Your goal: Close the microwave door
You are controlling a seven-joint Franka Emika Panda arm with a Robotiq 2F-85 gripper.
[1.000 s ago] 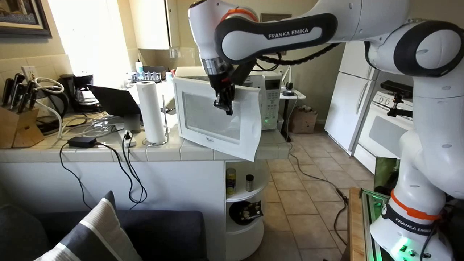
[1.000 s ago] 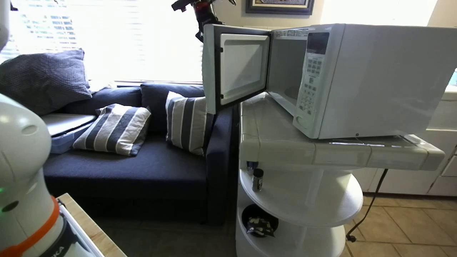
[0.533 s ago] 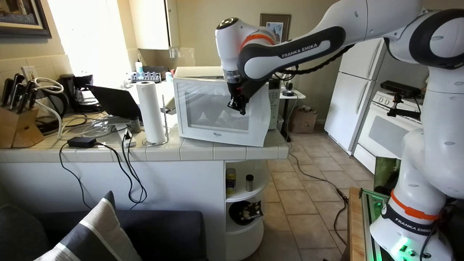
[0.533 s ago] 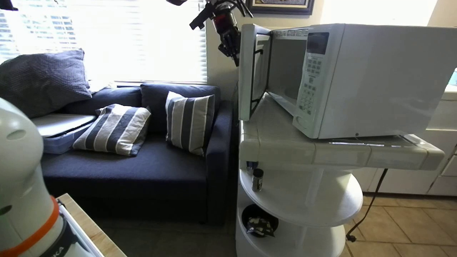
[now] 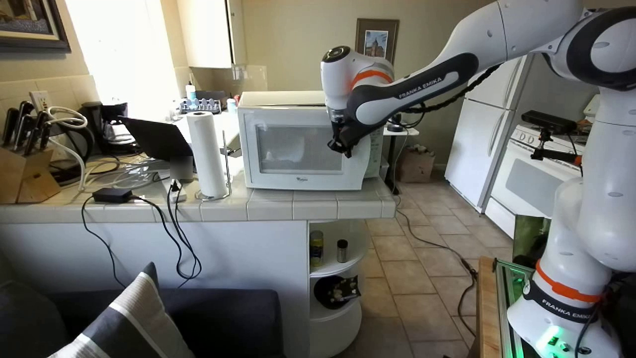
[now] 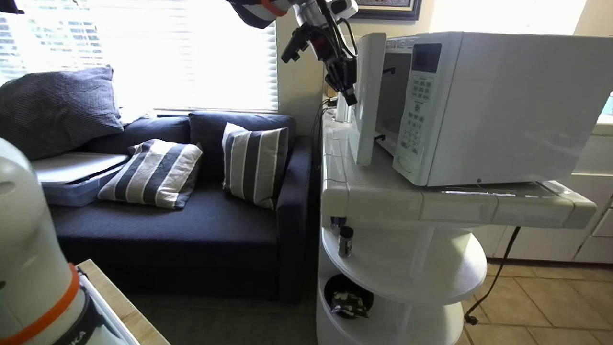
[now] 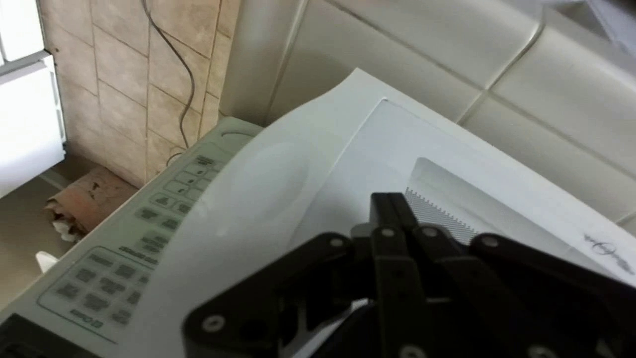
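Observation:
The microwave door (image 5: 300, 149) is a white panel with a mesh window. In an exterior view the door (image 6: 371, 100) stands partly open, with a gap between its free edge and the control strip (image 6: 416, 115) of the white microwave (image 6: 517, 110). My gripper (image 5: 343, 149) is at the front face of the door, near its free side; it also shows beside the door in an exterior view (image 6: 351, 99). In the wrist view the fingertips (image 7: 388, 196) are together with nothing between them, over the door front (image 7: 263, 189) near the window. Contact is hard to tell.
The microwave stands on a tiled counter (image 5: 271, 211). A paper towel roll (image 5: 206, 154) and a dark laptop (image 5: 154, 139) stand beside it. Rounded shelves (image 6: 407, 268) lie below the counter end. A sofa (image 6: 191, 230) stands in front of the counter.
The door has swung from wide open towards the microwave and its gap has narrowed. My shut gripper has moved along with it, keeping to the door's outer face.

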